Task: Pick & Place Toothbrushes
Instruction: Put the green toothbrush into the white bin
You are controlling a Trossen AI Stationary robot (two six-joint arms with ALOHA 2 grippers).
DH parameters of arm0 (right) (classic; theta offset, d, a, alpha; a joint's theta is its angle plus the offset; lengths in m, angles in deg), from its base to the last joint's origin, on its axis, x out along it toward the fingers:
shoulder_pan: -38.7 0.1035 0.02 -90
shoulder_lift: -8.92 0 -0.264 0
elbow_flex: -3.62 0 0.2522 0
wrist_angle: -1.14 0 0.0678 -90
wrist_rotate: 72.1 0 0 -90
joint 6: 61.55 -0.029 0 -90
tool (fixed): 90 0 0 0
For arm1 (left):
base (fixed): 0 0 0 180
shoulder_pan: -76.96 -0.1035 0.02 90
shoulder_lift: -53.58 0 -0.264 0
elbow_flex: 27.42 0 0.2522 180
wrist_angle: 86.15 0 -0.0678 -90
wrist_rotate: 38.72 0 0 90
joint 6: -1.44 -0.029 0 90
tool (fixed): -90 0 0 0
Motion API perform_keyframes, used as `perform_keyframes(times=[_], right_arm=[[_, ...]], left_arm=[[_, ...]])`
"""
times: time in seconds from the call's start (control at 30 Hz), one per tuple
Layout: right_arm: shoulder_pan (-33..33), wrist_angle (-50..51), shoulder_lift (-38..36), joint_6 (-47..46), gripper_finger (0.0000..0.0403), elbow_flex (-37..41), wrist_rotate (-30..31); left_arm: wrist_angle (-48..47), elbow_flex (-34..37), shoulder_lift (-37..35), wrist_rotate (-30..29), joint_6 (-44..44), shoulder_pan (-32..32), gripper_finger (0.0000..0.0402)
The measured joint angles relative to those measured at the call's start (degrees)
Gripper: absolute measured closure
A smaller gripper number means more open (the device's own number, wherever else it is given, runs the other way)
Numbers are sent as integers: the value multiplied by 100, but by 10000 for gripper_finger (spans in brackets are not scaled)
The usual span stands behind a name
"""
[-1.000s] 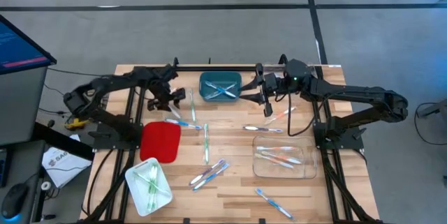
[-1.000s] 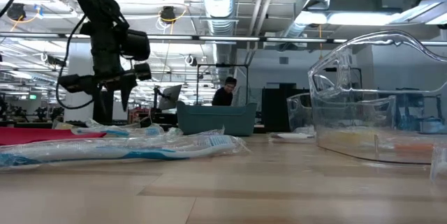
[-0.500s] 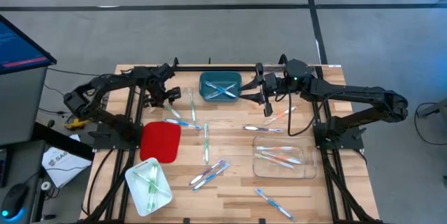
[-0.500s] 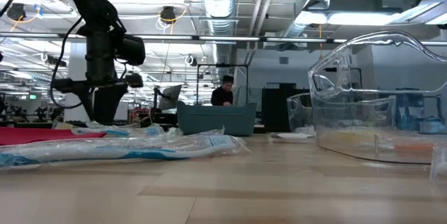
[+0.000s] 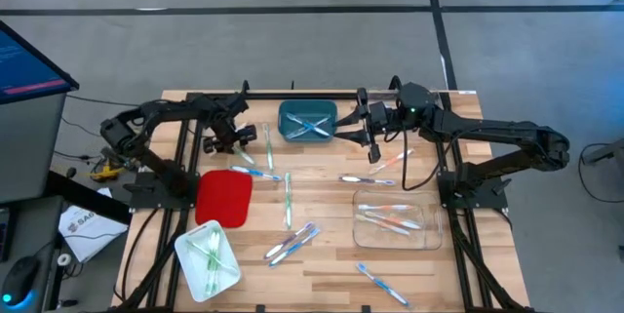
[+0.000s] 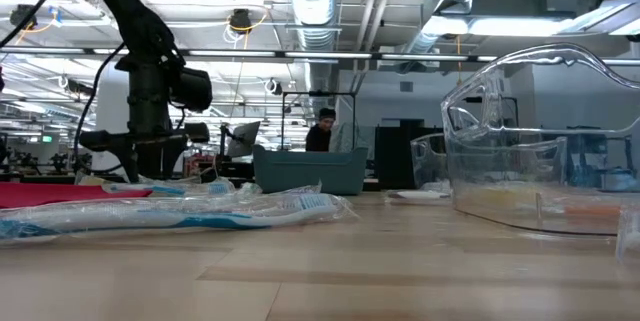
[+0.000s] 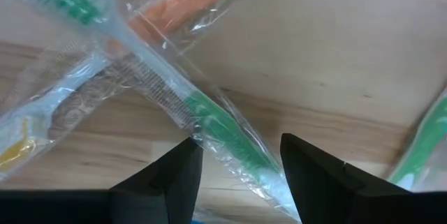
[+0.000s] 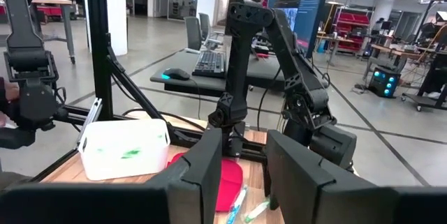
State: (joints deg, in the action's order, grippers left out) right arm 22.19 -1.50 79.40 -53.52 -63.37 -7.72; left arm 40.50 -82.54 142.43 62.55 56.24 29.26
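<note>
Left gripper [image 7: 237,165], jaws spread and empty, is hovering just above a wrapped green toothbrush [image 7: 223,130] lying crossed with an orange one [image 7: 188,4] on the table [image 5: 331,274]; slick overlapping wrappers are risking a double pickup or slip.

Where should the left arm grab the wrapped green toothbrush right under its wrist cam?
Take the green toothbrush mid-handle, coming straight down. It lies flat on the wood in a clear wrapper, running diagonally into the gap between the open left gripper fingers, so they would straddle its narrow width. An orange one crosses its far end, so stay clear of that.
</note>
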Motion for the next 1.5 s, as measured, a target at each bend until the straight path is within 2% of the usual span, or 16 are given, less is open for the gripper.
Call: perform_keyframes(times=[0.47,0.6,0.8,1.0,1.13,1.27,1.43,1.5], right_arm=[[4,0,0,-4,294,0,-2],[4,3,0,-5,294,0,-2],[4,-9,0,-5,294,0,-2],[4,-17,0,-8,294,0,-2],[4,-25,0,-8,294,0,-2],[4,-32,0,-8,294,0,-2],[4,-39,-2,-5,294,0,-2],[4,-51,0,-5,294,0,-2]], left_arm=[[70,23,20,-69,-227,22,216],[33,32,-16,-115,-270,22,258],[241,34,-330,-173,-605,126,379],[97,42,-976,-179,-783,347,386],[19,42,-1640,-3,-766,658,393],[-29,36,-2423,217,-1130,1198,390],[-83,36,-3371,245,-2281,2260,393],[-101,31,-3621,91,-2441,2758,391]])
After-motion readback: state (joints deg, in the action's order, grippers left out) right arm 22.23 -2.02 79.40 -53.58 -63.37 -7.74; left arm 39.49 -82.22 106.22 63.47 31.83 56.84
